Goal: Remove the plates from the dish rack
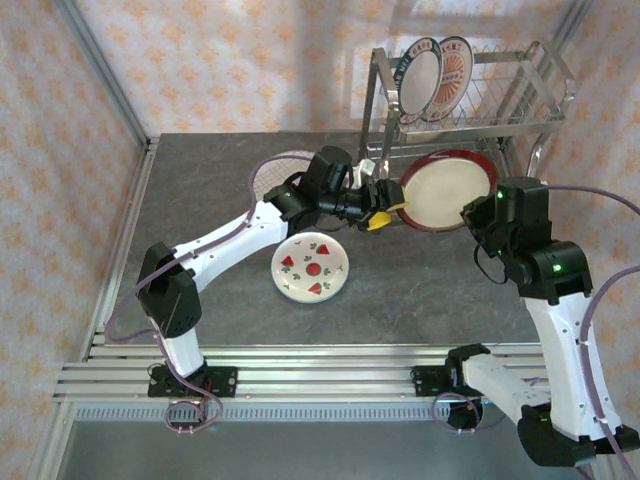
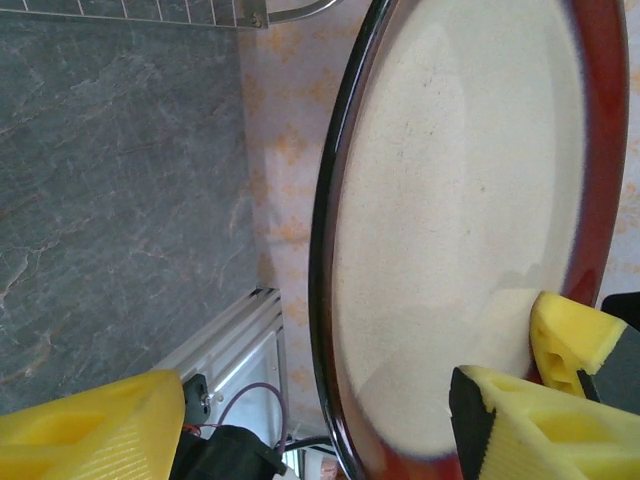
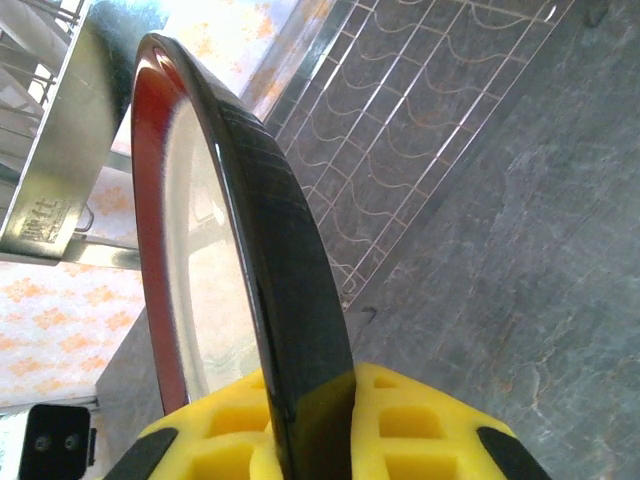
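Left fingers (image 2: 90,430) stand wide apart astride the left rim of the red-rimmed plate (image 1: 448,190). In the left wrist view one yellow finger lies over the plate's cream face and the other sits clear of its dark back, with the rim running up between them. Right fingers (image 3: 420,435) are clamped on the opposite edge of that plate, its glossy black rim wedged between the yellow pads.

The plate sits between the two arms, tilted with its face toward the overhead camera, just in front of the dish rack (image 1: 510,123) and below its upper shelf. Whether its lower edge touches the counter (image 1: 190,200) I cannot tell. From the right wrist, the rack's flat lower wire shelf (image 3: 400,130) lies just beyond the plate.

Two more plates stand on edge in the slotted upper shelf: a teal-and-white plate (image 1: 418,78) and, right beside it, an orange-centred plate (image 1: 455,72). A white plate with red marks (image 1: 311,267) lies flat on the counter near the left forearm, well apart from the rack.
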Controlling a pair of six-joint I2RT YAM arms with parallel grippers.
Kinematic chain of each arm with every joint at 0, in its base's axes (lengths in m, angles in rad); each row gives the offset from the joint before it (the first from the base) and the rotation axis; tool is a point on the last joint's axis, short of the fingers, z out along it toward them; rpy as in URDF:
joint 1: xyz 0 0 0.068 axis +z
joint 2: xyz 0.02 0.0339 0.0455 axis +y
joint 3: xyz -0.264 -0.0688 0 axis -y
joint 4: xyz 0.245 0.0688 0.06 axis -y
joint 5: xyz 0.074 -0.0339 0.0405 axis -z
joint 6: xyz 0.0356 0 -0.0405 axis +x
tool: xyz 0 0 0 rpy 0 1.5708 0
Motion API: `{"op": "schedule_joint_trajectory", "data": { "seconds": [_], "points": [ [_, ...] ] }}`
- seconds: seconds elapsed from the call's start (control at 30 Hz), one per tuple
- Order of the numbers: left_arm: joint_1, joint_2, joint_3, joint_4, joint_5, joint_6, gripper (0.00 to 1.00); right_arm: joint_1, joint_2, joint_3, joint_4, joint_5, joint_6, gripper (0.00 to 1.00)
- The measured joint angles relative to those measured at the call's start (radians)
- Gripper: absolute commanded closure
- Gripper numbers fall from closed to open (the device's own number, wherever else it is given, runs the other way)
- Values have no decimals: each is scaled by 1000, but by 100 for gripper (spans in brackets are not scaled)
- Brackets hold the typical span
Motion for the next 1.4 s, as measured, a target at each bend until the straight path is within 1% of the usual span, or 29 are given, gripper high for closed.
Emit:
{"op": "schedule_joint_trajectory", "data": {
  "seconds": [0.1, 0.17, 0.23, 0.27, 0.43, 0.5, 0.57, 0.77, 0.8, 0.83, 0.87, 0.93, 1.0, 1.23, 1.3, 1.4],
  "points": [
    [0, 1, 0, 1, 0, 5, 41, 0, 0, -27, 31, -28, 25, 100],
    [0, 2, 0, 1, 0, 8, 51, 0, 0, -50, 50, -46, 42, 100],
    [0, 2, 1, 2, 0, 10, 65, 0, 0, -76, 60, -62, 58, 100],
    [0, 3, 1, 2, -1, 10, 70, 0, 0, -84, 62, -68, 63, 100],
    [1, 11, 1, -8, -8, 1, 91, -6, -5, -97, 81, -72, 80, 100],
    [3, 11, 1, -6, -10, -18, 97, -10, -9, -102, 81, -77, 80, 100],
    [7, 10, 1, -6, -11, -39, 100, -10, -13, -106, 82, -84, 80, 100],
    [8, 10, 1, -18, -12, -41, 100, -19, -16, -116, 87, -106, 80, 100],
    [8, 10, 1, -21, -12, -40, 95, -19, -17, -117, 87, -108, 79, 100],
    [8, 10, 1, -23, -12, -40, 80, -20, -17, -119, 87, -110, 79, 100],
    [8, 10, 1, -24, -11, -36, 70, -22, -17, -120, 87, -114, 79, 100],
    [6, 10, 1, -27, -11, -12, 60, -25, -17, -122, 89, -129, 80, 100],
    [5, 10, 1, -35, -11, 10, 55, -25, -17, -126, 88, -147, 80, 100],
    [2, 10, 1, -74, -12, 64, 55, -32, -17, -140, 89, -190, 89, 100],
    [2, 10, 1, -82, -12, 69, 59, -36, -18, -153, 93, -203, 102, 100],
    [2, 10, 1, -86, -15, 75, 62, -43, -20, -176, 105, -222, 118, 100]
  ]
}}
